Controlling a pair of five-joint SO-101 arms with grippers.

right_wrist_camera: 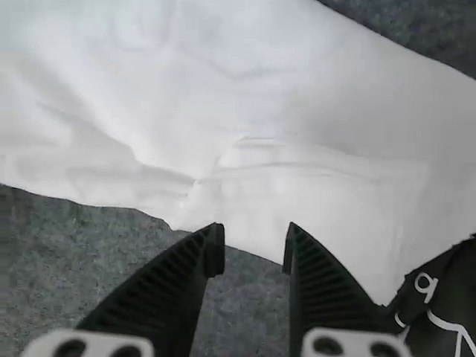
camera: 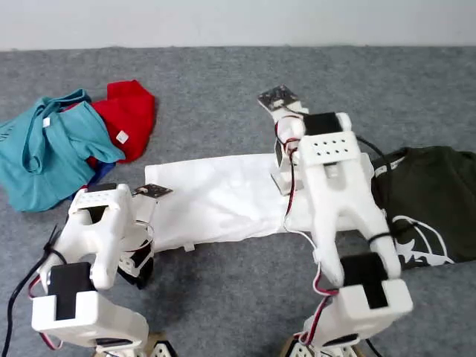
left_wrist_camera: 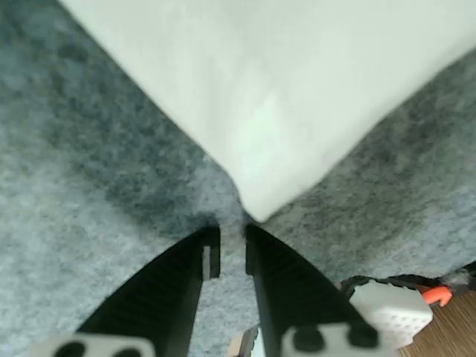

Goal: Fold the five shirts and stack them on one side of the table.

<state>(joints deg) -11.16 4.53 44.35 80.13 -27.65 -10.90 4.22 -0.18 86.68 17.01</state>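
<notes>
Though under arm (camera: 97, 230) overhead, shirt corner (left_wrist_camera: 260, 163)

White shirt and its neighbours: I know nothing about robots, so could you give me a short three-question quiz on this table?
1. At which shirt's edge is the right gripper? A) red B) white C) teal
2. True or false: the dark shirt lies on top of the red shirt.
3. Fill in: the right gripper's jaws stand ___.
Key: 1. B, the white shirt. 2. False: the dark shirt lies beyond the white shirt, apart from the red shirt. 3. open.
</notes>
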